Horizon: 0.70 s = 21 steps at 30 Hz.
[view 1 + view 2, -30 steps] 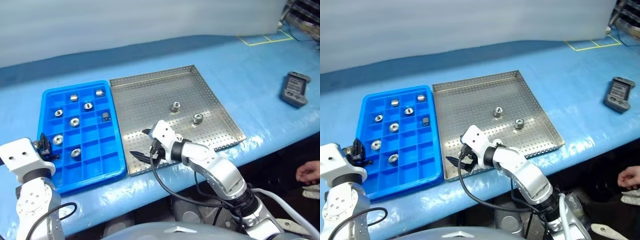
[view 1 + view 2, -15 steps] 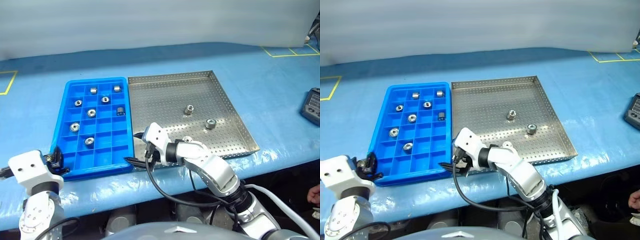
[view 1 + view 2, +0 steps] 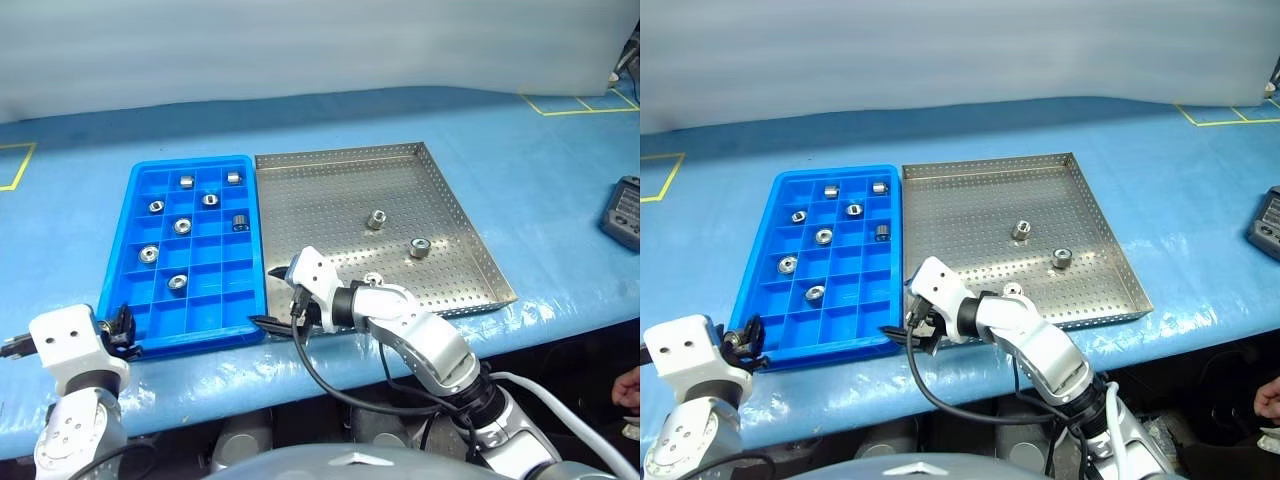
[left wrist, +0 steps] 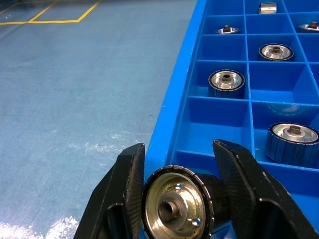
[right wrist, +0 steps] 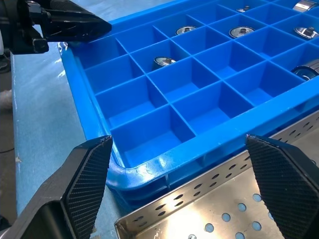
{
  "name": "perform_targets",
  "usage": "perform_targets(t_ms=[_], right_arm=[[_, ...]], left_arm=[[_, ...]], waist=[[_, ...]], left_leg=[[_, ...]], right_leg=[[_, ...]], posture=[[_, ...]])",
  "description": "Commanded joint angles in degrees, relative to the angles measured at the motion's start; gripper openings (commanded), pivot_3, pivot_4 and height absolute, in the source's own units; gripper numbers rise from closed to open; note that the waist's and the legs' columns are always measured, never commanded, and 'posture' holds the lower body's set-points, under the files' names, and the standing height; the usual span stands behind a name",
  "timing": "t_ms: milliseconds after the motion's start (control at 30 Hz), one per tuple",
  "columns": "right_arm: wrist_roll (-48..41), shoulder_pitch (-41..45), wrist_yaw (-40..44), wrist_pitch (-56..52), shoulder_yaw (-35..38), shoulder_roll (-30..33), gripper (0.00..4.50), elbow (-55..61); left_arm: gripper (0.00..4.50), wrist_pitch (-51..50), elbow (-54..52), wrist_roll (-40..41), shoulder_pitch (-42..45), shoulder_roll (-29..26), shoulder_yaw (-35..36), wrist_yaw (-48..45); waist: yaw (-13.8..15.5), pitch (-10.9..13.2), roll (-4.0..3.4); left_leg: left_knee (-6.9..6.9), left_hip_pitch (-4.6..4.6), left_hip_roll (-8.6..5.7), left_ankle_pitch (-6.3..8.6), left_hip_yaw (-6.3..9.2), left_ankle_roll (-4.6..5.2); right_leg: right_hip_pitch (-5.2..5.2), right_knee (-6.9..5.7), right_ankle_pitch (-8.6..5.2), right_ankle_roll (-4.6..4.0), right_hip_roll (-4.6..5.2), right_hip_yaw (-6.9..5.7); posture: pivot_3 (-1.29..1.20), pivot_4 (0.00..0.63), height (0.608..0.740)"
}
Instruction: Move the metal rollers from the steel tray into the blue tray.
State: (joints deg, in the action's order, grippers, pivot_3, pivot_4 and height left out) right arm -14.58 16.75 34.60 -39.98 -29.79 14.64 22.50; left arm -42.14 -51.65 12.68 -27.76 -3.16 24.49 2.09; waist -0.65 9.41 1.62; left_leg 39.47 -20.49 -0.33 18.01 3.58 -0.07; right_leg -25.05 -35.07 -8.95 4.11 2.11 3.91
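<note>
Left gripper (image 4: 177, 191), lower centre of the left wrist view: a roller (image 4: 178, 208) sits between its fingers at the blue tray's (image 3: 118, 270) near corner rim; grip or release, cannot tell. Right gripper (image 5: 182, 172) spread wide, empty.

Risk: dropped here, the roller could land outside the rim.

Head view shows three rollers (image 3: 376, 219) remaining in the steel tray (image 3: 455, 225).

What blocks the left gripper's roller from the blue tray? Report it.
Nothing visible. The roller at the left gripper is at the blue tray's corner rim; the compartment just beyond it is empty.
</note>
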Motion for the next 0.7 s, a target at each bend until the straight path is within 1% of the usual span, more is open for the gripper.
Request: perform_targets(t_ms=[33, 100, 300, 433, 567, 700], right_arm=[[-0.1, -0.3, -0.6, 1.2, 1.3, -0.4, 4.5, 1.7], [0.0, -0.6, -0.9, 1.1, 1.5, -0.3, 4.5, 1.9], [0.0, -1.8, -2.2, 0.7, 2.4, -0.1, 4.5, 3.2], [0.1, -3.5, -4.4, -0.1, 4.9, 0.9, 4.5, 5.2], [1.5, -5.6, -9.8, -1.3, 9.2, 0.5, 4.5, 7.0], [4.0, -6.2, -16.9, -3.5, 13.2, -1.6, 4.5, 6.9]], left_arm=[[3.85, 0.8, -1.8, 1.2, 1.8, -1.1, 1.3, -0.9], [4.46, 1.1, -1.8, 1.5, 3.1, -1.9, 1.2, -1.5], [4.46, 3.6, -2.4, 3.8, 9.3, -5.5, 0.5, -4.7], [4.46, 3.4, -0.8, 6.1, 16.3, -8.3, -1.9, -6.9], [4.46, 4.4, 3.3, 5.4, 19.6, -12.1, -7.8, -10.8], [4.46, 7.6, 7.8, 4.0, 22.1, -13.2, -14.4, -13.4]], waist=[[0.0, 0.0, -0.01], [0.0, 0.0, -0.02], [-0.2, 0.0, -0.05], [-0.3, -0.1, -0.13], [-1.7, -0.1, -0.26], [-3.6, -0.1, -0.28]], left_leg=[[0.0, 0.0, 0.0, 0.0, 0.01, -0.01], [0.0, 0.0, 0.0, -0.02, 0.02, -0.03], [0.0, 0.01, 0.0, -0.05, 0.04, -0.09], [0.01, 0.04, -0.01, -0.06, 0.07, -0.11], [-0.01, 0.16, -0.02, -0.06, 0.06, -0.1], [-0.03, 0.22, -0.01, -0.05, 0.05, -0.1]], right_leg=[[0.0, 0.0, 0.0, -0.01, 0.0, -0.01], [0.01, 0.0, 0.0, -0.01, 0.0, -0.01], [0.02, 0.0, 0.0, -0.02, 0.0, -0.03], [0.12, 0.03, 0.01, -0.01, 0.0, -0.04], [0.24, 0.07, 0.02, -0.02, 0.0, -0.04], [0.29, 0.08, 0.01, 0.0, 0.0, -0.02]], posture=[[0.09, 0.15, 0.74], [0.07, 0.15, 0.74], [0.02, 0.15, 0.74], [-0.03, 0.15, 0.74], [-0.1, 0.15, 0.74], [-0.17, 0.15, 0.74]])
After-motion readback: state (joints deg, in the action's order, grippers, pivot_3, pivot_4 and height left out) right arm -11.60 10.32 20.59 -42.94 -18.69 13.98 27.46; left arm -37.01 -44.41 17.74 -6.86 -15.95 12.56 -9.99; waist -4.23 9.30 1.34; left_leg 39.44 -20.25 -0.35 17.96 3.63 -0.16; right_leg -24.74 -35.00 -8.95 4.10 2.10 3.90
